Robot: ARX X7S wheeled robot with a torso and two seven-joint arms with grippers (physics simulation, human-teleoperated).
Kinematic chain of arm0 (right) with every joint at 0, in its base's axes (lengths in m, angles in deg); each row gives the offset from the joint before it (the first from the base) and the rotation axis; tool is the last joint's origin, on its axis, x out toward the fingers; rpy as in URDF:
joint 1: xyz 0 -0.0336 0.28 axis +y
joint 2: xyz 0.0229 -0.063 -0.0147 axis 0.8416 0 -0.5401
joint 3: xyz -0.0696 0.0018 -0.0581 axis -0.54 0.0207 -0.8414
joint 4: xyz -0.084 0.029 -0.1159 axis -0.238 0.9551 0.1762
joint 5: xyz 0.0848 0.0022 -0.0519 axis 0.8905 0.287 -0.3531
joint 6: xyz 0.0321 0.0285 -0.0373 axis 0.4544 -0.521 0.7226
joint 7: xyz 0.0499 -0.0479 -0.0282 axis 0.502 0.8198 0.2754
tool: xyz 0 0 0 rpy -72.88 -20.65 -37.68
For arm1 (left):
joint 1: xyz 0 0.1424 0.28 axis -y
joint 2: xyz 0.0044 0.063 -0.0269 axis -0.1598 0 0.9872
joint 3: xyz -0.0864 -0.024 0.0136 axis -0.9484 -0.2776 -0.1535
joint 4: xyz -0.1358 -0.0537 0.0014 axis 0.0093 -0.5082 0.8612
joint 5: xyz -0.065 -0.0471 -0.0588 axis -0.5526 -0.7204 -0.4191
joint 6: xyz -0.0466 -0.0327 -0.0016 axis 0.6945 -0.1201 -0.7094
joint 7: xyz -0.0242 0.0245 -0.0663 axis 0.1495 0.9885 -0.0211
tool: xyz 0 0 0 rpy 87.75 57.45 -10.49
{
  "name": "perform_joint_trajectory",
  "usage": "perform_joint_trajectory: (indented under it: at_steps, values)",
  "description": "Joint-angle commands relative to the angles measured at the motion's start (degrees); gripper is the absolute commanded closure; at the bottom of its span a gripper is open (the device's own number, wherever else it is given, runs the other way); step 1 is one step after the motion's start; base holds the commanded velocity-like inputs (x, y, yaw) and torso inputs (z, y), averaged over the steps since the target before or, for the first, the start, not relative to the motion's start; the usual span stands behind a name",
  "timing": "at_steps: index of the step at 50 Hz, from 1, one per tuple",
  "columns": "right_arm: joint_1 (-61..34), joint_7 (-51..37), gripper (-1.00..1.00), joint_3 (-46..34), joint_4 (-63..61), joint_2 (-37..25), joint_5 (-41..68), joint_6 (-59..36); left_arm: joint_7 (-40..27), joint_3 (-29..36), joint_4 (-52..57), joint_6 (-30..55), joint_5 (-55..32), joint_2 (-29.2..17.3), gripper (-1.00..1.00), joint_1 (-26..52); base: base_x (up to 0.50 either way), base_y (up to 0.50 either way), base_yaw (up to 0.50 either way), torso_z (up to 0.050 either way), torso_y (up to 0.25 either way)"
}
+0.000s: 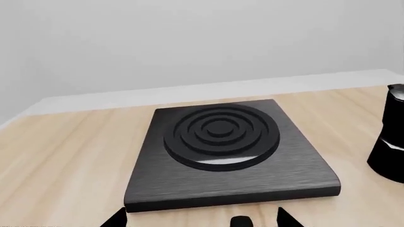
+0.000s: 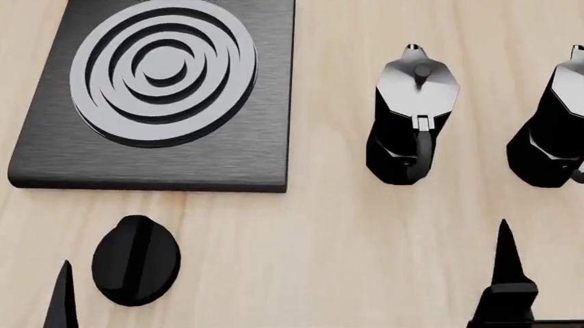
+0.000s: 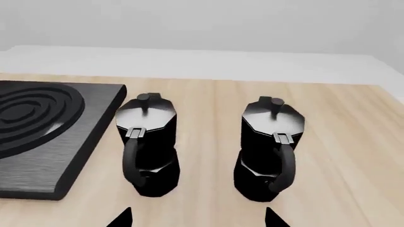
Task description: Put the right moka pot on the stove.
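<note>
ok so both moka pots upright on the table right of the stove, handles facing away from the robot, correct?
Not quite. Both the right moka pot and the left moka pot stand upright on the table right of the stove, but the head view and right wrist view show their handles facing toward the robot.

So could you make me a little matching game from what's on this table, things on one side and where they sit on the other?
Things:
1. stove
2. oval knob
3. left moka pot
4. right moka pot

Places:
A. cut off by the head view's right edge
B. on the wood just in front of the stove, nearest the robot
C. far left of the table, round burner on top
D. between the stove and the other pot

Pairs: 1-C, 2-B, 3-D, 4-A
</note>
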Motion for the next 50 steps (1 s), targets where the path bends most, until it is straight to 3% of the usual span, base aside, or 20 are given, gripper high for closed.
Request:
perform_joint_trajectory:
  at_steps: [1,20,33,50]
  values:
    - [-0.9,5.2,-1.0,5.8,4.7,-4.3,4.2,0.8,-0.4,0.0,0.3,0.7,-0.8,-0.2,-1.0,0.3,0.0,0.0,0.0,0.0,0.0]
    - [-10.7,8.8,-1.0,0.7,18.5,-7.4,2.4,2.3,-1.3,0.9,-0.3,2.2,-1.0,-0.4,-1.0,1.6,0.0,0.0,0.0,0.0,0.0]
    - [-11.1,8.9,-1.0,1.9,20.7,-8.5,2.8,1.9,-1.8,0.9,-0.1,2.4,-1.2,-0.7,-1.0,1.8,0.0,0.0,0.0,0.0,0.0]
    - [-18.2,12.4,-1.0,-6.8,28.5,-9.0,-1.0,2.8,-2.0,1.1,-0.2,1.4,-1.3,-1.0,-1.0,1.4,0.0,0.0,0.0,0.0,0.0]
